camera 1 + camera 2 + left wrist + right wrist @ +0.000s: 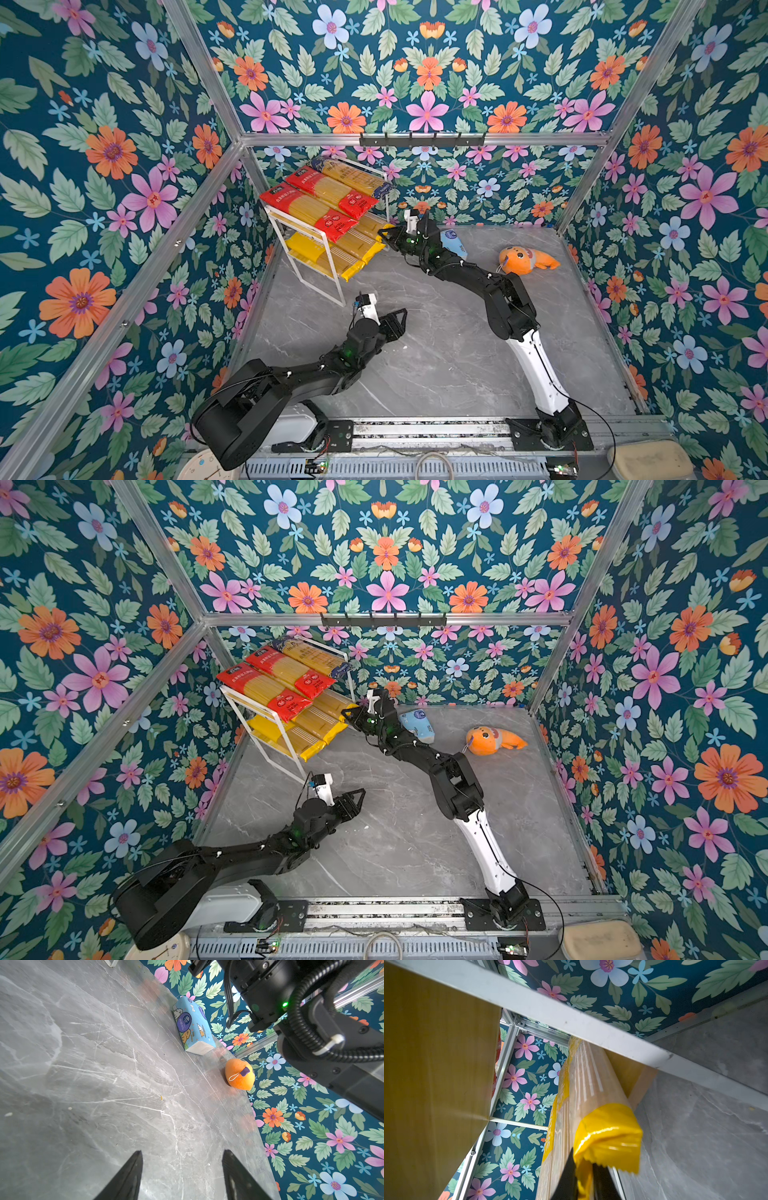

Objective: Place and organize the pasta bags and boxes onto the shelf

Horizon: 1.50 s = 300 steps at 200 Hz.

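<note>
"So, what are you holding?"
"My right gripper (pixel 584 1169) is pinched shut on the crimped end of a yellow pack (pixel 593 1084). The pack lies on the lower tier of the shelf (pixel 328 266), with that end sticking out past the frame. My left gripper (pixel 182 1152) hangs open and empty over the table (pixel 436 332)."
"How will it handle?"
"Light but long, I'd judge. The film looks slippery, and the noodles would snap if bent. The crimp only suits sliding; to lift it I'd clamp the middle. The table is smooth and bare here. Room is tight under the upper tier, where two red packs (pixel 316 212) and the blue-and-gold pack (pixel 353 174) lie, and other yellow packs (pixel 349 253) sit beside mine"
</note>
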Motion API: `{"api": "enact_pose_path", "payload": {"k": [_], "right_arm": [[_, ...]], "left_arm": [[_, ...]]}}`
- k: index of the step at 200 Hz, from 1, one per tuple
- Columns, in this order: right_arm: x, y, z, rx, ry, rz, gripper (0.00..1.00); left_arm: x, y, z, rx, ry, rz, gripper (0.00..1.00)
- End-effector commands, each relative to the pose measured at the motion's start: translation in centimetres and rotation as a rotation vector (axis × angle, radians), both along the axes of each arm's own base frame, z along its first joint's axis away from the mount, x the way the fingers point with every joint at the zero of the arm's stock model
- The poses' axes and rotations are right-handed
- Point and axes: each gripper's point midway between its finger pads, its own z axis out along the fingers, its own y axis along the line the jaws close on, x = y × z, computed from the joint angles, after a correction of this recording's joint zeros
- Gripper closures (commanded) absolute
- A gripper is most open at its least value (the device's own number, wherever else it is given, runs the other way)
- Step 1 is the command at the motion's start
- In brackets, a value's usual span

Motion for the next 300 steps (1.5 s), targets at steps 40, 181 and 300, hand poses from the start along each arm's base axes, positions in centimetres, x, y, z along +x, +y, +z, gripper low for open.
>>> {"api": "enact_pose_path", "payload": {"k": [40,181,300], "right_arm": [[-0.2,-0.1,1.1,0.007,-0.006,0.013,0.85],[-0.7,-2.7,1.3,0.027,0.006,-0.014,0.71],[-6.3,-11.8,-0.5,-0.069,0.016,-0.089,0.51]], "left_arm": [[0.2,-0.1,0.8,-0.001,-0.032,-0.001,0.36],[0.3,-0.5,1.0,0.008,-0.034,-0.008,0.37],[1.0,5.7,0.1,0.47,-0.124,0.143,0.31]]}}
